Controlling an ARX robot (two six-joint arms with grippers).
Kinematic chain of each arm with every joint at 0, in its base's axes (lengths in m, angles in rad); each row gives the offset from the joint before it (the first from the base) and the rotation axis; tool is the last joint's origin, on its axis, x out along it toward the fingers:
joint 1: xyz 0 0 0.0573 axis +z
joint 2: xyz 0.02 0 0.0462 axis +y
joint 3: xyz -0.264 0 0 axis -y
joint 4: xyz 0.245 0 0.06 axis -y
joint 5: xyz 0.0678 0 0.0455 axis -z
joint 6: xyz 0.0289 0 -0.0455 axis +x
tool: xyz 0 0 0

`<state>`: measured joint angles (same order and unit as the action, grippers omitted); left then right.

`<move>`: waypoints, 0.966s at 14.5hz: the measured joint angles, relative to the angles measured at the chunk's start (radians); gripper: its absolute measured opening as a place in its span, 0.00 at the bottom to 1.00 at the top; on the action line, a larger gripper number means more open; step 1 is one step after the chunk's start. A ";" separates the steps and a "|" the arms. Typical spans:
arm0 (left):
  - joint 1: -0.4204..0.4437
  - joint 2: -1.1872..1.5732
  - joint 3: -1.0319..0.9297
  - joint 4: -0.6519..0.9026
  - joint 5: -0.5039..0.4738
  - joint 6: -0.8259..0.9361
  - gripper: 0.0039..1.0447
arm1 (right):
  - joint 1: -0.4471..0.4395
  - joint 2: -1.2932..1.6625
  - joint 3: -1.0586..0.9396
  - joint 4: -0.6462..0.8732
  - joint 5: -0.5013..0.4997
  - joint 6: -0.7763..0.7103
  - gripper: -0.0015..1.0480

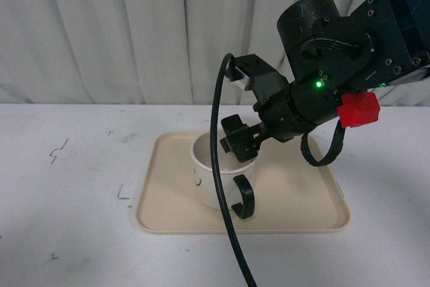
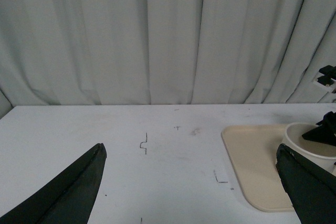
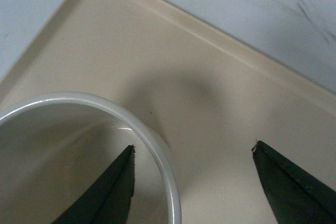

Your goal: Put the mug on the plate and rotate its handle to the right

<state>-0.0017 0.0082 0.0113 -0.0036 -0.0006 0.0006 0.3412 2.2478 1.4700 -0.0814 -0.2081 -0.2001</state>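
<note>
The cream-white mug stands upright on the beige plate, left of its middle. Its black handle points toward the front, slightly right. My right gripper hovers open at the mug's rim. In the right wrist view the gripper straddles the rim, one finger inside the mug and the other outside over the plate, neither touching. My left gripper is open over bare table, with the plate and the mug off to its side.
A black cable loops down from the right arm in front of the mug. A red block sits on that arm. A grey curtain closes the back. Small pen marks dot the white table.
</note>
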 joint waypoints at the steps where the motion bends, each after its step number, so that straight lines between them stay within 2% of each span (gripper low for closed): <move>1: 0.000 0.000 0.000 0.000 0.000 0.000 0.94 | 0.000 0.000 0.004 -0.001 -0.014 -0.003 0.54; 2: 0.000 0.000 0.000 0.000 0.000 0.000 0.94 | 0.000 0.000 0.004 -0.004 -0.039 -0.004 0.42; 4: 0.000 0.000 0.000 0.000 0.000 0.000 0.94 | -0.001 -0.019 -0.019 -0.021 -0.100 -0.016 0.11; 5: 0.000 0.000 0.000 0.000 0.000 0.000 0.94 | -0.007 -0.045 -0.037 -0.029 -0.136 -0.027 0.03; 7: 0.000 0.000 0.000 0.000 0.000 0.000 0.94 | -0.049 -0.110 -0.048 -0.069 -0.159 -0.083 0.03; 10: 0.000 0.000 0.000 0.000 0.000 0.000 0.94 | -0.116 -0.157 -0.106 -0.136 -0.154 -0.280 0.03; 14: 0.000 0.000 0.000 0.000 0.000 0.000 0.94 | -0.129 -0.156 -0.110 -0.145 -0.164 -0.446 0.03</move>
<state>-0.0021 0.0082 0.0113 -0.0036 -0.0006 0.0010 0.2127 2.0914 1.3602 -0.2260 -0.3721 -0.6460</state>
